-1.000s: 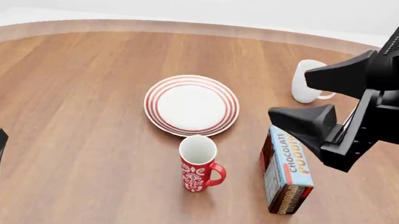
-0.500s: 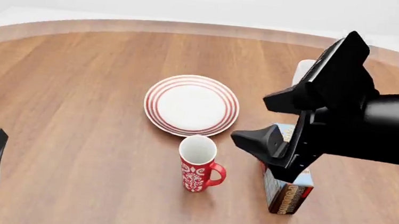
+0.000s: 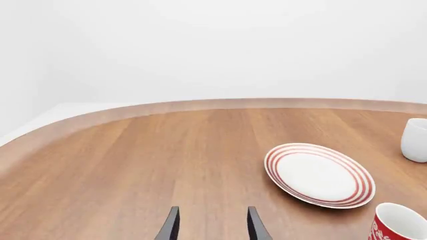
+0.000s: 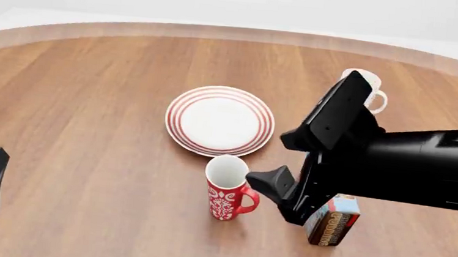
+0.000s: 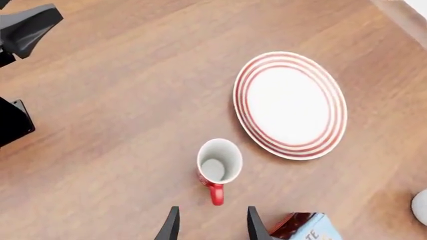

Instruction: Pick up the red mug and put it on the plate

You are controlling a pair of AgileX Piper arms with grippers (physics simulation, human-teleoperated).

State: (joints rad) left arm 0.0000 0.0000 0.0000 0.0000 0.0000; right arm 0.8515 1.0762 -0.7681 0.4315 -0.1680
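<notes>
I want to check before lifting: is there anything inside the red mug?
The red mug looks empty: the right wrist view shows its white inside down to the bottom. From the front, only the upper inner wall shows.

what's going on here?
The right gripper is open and closing in on the red mug, approaching from its handle side. The mug stands upright on the table, just in front of the plate, not yet grasped. The left gripper is open and idle off to the side.

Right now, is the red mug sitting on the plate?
No, the red mug stands upright on the bare wood just in front of the red-ringed plate, apart from its rim.
</notes>
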